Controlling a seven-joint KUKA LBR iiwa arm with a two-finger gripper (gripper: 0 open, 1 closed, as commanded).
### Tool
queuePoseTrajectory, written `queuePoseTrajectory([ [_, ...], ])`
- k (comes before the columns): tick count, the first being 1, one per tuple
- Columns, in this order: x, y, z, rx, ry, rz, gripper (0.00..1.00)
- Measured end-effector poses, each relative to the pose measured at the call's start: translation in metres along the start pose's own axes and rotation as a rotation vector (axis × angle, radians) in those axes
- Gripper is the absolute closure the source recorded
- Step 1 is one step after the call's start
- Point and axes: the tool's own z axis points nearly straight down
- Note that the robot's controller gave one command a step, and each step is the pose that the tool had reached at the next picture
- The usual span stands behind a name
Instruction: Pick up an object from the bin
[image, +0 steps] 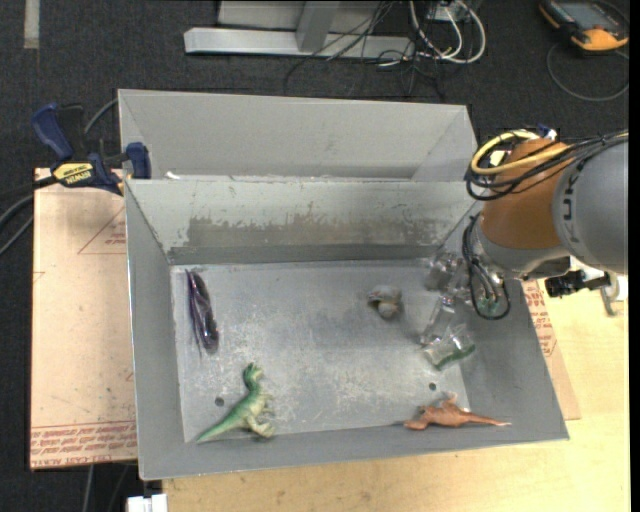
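**A:** Near wall first. Green dinosaur (243, 408): moulded plastic, matt, up on its hind legs at the front left of the bin (330, 450), with a long tail trailing toward the left corner. Orange dinosaur (455, 418): same sort of plastic, lying flat along the front right, thin tail pointing right.

**B:** And the bin?

**A:** Grey sheet metal with sloped walls. The floor is scuffed and speckled, and there is a rubbed band along the foot of the back wall.

**B:** Other contents?

**A:** Purple piece (201, 310): slim, glossy, lying lengthwise beside the left wall; kind unclear. Grey-brown lump (384, 302): small, rounded, dull, right of centre on the floor, touching nothing.

**B:** The gripper?

**A:** The gripper (445, 320) hangs over the right side of the floor, bare metal with dark cable loops. Above it are the smooth orange cover (520, 205) and the grey arm (600, 200). Right at its tip lies a small clear piece (448, 352), glassy with a green streak and an irregular outline. It sits on the right of the floor, between the lump and the orange dinosaur and well apart from the green one.

**B:** Gripper apart or together?

**A:** Cannot tell. The metal and the clear piece overlap from this angle, so I can't make out contact either.
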Motion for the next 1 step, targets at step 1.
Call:
queuePoseTrajectory([
  [1, 0.0, 0.0, 0.0, 0.0, 0.0, 0.0, 0.0],
])
